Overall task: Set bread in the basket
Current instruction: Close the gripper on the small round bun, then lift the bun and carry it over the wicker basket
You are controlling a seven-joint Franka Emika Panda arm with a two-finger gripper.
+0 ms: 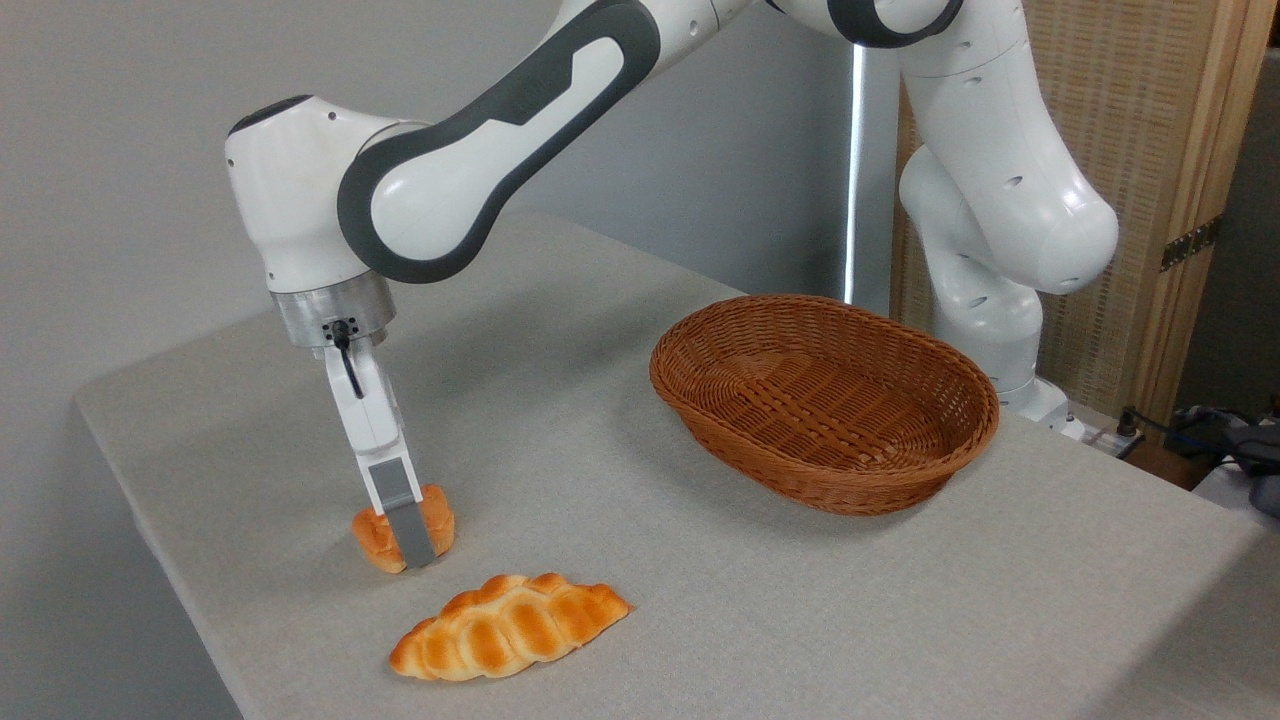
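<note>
Grey cloth covered the counter (700, 620). The jaws (408, 530) straddled the bun (380, 535) at its near-left edge, still open, well apart from the basket (825, 400). A shallow pinch might let the lumpy bun slip during lifting, or nudge the loaf (510, 625) nearby.

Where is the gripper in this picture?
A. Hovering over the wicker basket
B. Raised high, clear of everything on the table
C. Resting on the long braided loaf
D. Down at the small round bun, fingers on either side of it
D: the gripper is down at the small bun, a grey finger crossing its front, with the braided loaf and basket apart from it.
</note>
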